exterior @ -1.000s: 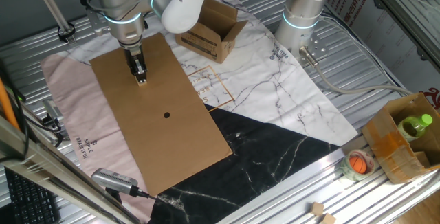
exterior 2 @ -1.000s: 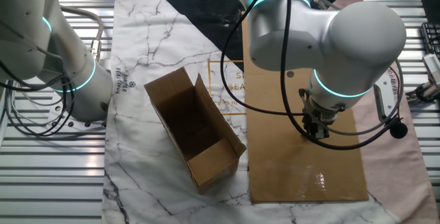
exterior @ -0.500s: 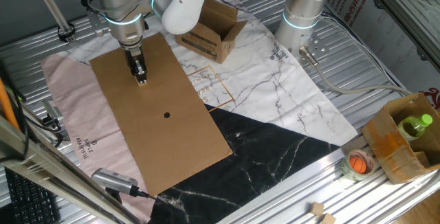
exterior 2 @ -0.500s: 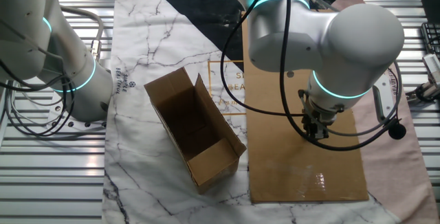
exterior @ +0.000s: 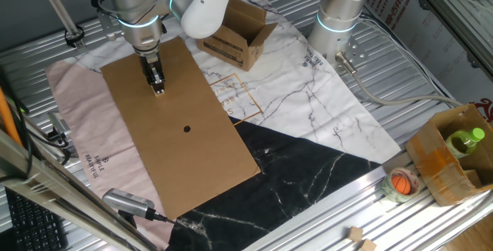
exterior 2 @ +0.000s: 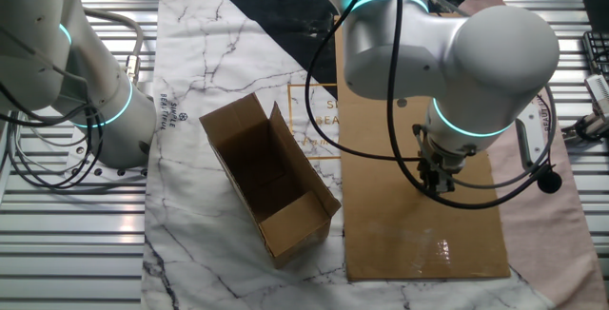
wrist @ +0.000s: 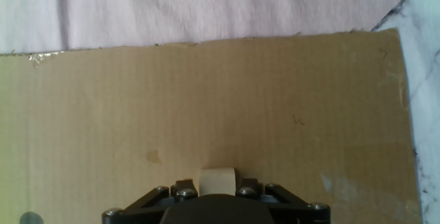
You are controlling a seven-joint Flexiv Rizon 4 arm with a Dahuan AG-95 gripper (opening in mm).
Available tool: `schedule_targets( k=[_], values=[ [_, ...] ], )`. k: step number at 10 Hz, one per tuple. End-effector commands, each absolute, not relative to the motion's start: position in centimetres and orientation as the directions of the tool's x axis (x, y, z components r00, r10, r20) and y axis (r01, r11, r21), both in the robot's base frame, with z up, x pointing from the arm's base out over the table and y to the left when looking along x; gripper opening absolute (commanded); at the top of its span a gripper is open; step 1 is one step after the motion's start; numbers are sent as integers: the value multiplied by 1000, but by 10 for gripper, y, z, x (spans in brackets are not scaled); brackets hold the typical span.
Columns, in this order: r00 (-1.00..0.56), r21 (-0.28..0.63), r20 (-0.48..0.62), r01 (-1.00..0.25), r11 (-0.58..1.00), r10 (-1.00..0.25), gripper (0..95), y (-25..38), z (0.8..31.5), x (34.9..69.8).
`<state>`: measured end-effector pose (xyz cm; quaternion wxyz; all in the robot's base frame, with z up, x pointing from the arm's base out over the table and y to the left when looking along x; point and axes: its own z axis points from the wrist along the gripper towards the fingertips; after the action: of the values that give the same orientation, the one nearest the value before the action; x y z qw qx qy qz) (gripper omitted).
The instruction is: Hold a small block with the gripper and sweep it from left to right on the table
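While one small block (wrist: 216,180) sits pinched between my two fingers, my gripper (exterior: 158,88) points straight down onto the single cardboard sheet (exterior: 179,139), near that sheet's far end. One pink cloth (exterior: 81,124) lies under the sheet's edge to one side of my hand; one black dot (exterior: 187,128) marks the sheet below my fingertips in one fixed view. One open cardboard box (exterior 2: 270,177) rests on the marble-print cloth (exterior: 308,105) to my other side, on the ribbed metal table (exterior: 431,66). Beyond it stands one other white arm (exterior: 343,8).
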<state>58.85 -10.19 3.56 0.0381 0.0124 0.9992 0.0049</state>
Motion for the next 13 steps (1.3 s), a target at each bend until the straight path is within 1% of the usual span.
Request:
schedule_targets(
  k=[1,3,4,13],
  values=[
    [-997,11,-75,24,1000,25,190,-102,35,589],
    [-997,14,-74,29,999,30,190,-102,35,589],
    [-997,16,-73,36,999,37,0,-102,35,589],
    [-997,9,-74,32,999,33,0,-102,35,589]
  ],
)
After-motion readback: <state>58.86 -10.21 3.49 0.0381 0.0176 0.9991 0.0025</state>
